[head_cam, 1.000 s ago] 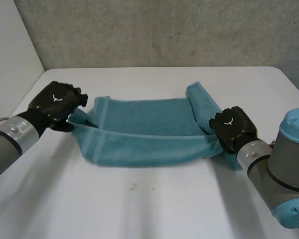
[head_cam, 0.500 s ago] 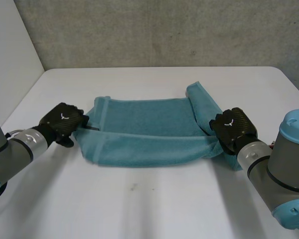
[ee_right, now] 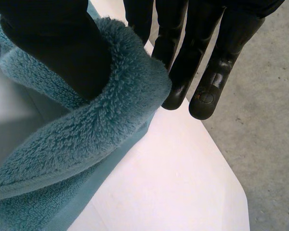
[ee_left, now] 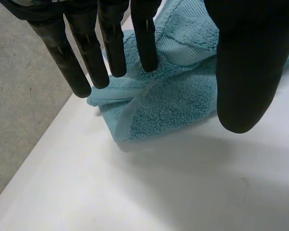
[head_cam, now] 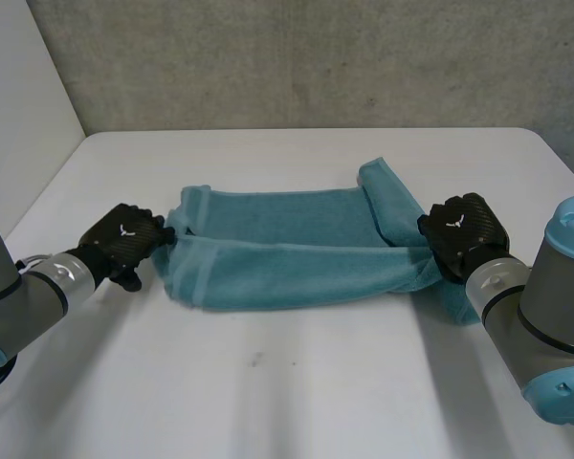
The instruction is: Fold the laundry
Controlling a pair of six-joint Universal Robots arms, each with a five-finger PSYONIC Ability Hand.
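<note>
A teal towel (head_cam: 297, 253) lies half folded across the white table (head_cam: 297, 382), its near layer laid back over the far one. My left hand (head_cam: 124, 244) rests low at the towel's left end. In the left wrist view its fingers (ee_left: 86, 57) are straight and its thumb stands well apart, with the towel's end (ee_left: 178, 96) lying on the table beyond them, not pinched. My right hand (head_cam: 464, 234) is at the towel's right end. In the right wrist view, towel edge (ee_right: 86, 139) wraps over the thumb and is pressed against the fingers (ee_right: 212, 72).
A grey wall (head_cam: 316, 57) runs behind the table's far edge. The table's left edge (head_cam: 48, 191) lies close to my left arm. Bare tabletop stretches in front of the towel.
My left hand sank to the table and its fingers spread, letting go of the towel's left end. The near layer now lies further back. My right hand shifted slightly right, keeping its grip.
</note>
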